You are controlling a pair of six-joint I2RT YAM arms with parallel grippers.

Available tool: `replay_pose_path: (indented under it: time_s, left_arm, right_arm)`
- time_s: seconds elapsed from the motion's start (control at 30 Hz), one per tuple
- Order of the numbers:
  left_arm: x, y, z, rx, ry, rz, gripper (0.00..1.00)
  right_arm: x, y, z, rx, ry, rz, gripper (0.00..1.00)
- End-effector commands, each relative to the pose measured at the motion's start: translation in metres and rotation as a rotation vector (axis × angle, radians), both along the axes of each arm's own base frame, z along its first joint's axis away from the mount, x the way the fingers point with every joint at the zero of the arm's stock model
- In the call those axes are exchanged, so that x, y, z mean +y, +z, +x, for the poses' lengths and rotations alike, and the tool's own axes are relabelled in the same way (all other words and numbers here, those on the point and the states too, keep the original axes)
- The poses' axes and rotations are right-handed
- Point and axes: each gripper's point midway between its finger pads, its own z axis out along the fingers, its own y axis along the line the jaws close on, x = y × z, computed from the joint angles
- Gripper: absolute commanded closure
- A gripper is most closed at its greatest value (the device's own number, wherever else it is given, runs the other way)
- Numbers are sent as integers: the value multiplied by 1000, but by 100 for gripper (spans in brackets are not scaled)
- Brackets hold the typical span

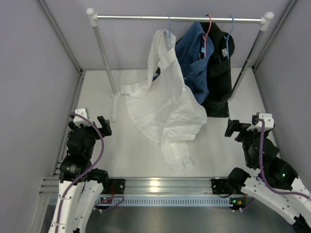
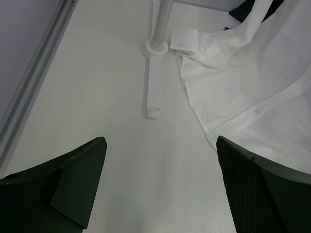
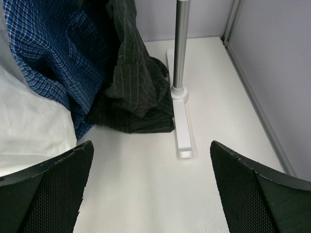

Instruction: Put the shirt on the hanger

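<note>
A white shirt (image 1: pixel 167 104) hangs from a thin light-blue hanger (image 1: pixel 169 25) hooked on the rail (image 1: pixel 146 18). Its lower part drapes onto the table, one sleeve reaching the near side. It also shows in the left wrist view (image 2: pixel 243 82) and at the left of the right wrist view (image 3: pixel 29 131). My left gripper (image 1: pixel 103 127) is open and empty, left of the shirt, with both fingers (image 2: pixel 73 179) over bare table. My right gripper (image 1: pixel 233 128) is open and empty, right of the shirt, its fingers (image 3: pixel 252 189) apart from the cloth.
A blue checked shirt (image 1: pixel 197 56) on a red hanger (image 1: pixel 208 26) and a black garment (image 1: pixel 218 73) on a blue hanger (image 1: pixel 230 26) hang on the same rail. The rack's posts (image 1: pixel 104 58) stand on white feet (image 2: pixel 155 80), (image 3: pixel 180 126). Grey walls enclose the table.
</note>
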Motion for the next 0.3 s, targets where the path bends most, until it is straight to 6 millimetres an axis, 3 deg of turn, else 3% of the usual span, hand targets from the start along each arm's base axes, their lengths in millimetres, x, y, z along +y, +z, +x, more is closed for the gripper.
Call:
replay_pose_path:
  time_s: [0.0, 0.27]
  left_arm:
    - [-5, 13, 4, -61, -25, -8, 2]
    - [-8, 14, 2, -70, -42, -7, 2]
  right_arm:
    - [-2, 2, 1, -5, -19, 17, 1]
    - [0, 0, 3, 15, -30, 4, 0]
